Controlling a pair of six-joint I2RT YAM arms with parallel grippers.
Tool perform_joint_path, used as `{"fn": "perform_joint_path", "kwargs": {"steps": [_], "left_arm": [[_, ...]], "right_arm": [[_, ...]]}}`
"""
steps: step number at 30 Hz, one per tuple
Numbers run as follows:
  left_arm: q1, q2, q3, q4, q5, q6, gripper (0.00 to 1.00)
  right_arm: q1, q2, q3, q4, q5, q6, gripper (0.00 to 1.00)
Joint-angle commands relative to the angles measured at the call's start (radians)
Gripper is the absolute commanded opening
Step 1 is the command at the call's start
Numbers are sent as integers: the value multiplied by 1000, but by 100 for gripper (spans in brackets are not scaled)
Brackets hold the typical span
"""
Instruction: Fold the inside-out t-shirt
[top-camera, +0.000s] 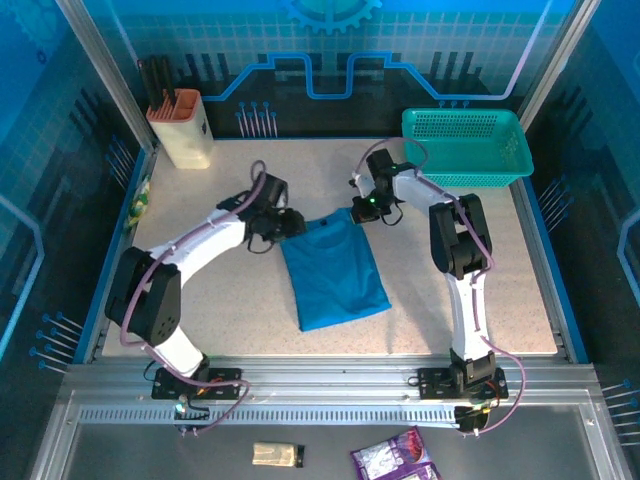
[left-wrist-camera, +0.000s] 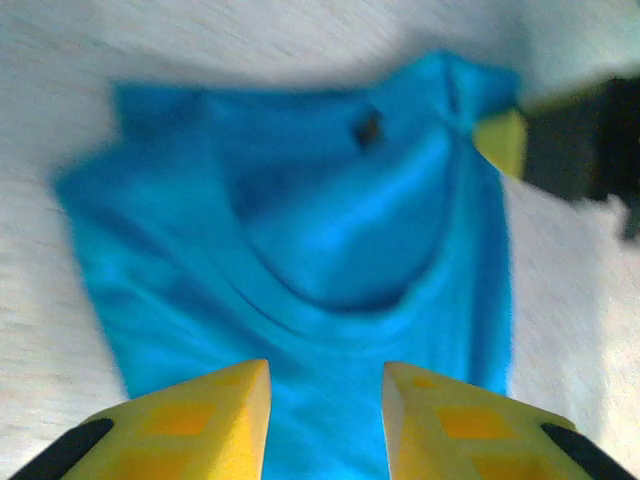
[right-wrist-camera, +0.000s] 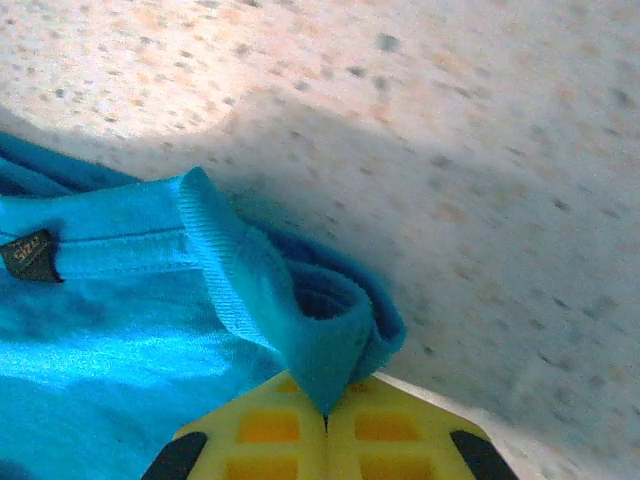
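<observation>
The inside-out t-shirt is blue-teal and lies folded into a narrow rectangle in the middle of the table. My left gripper is at its far left corner. In the left wrist view it stands open just above the cloth, with nothing pinched between its yellow fingers. My right gripper is at the shirt's far right corner. There it is shut on a bunched fold of the ribbed hem. A small dark label shows on the cloth.
A teal mesh basket stands at the back right. A beige holder with dark handles stands at the back left. Bare speckled table lies on both sides of the shirt. Small packets lie below the front rail.
</observation>
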Motion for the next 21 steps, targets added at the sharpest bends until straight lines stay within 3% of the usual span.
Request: {"fn": "perform_joint_path", "kwargs": {"steps": [1,6,13,21], "left_arm": [[77,77,24,-107,-2,48,35],[117,173,33,-114,47,55,34],[117,209,-46,38,173,-23,37],[112,146,-66,142,261,-25,5]], "right_arm": [[11,39,47,-67,-38,-47,0],[11,36,48,-74,-29,-36,0],[11,19,40,-79,-26,-33,0],[10,5,43,-94,-12,-38,0]]}}
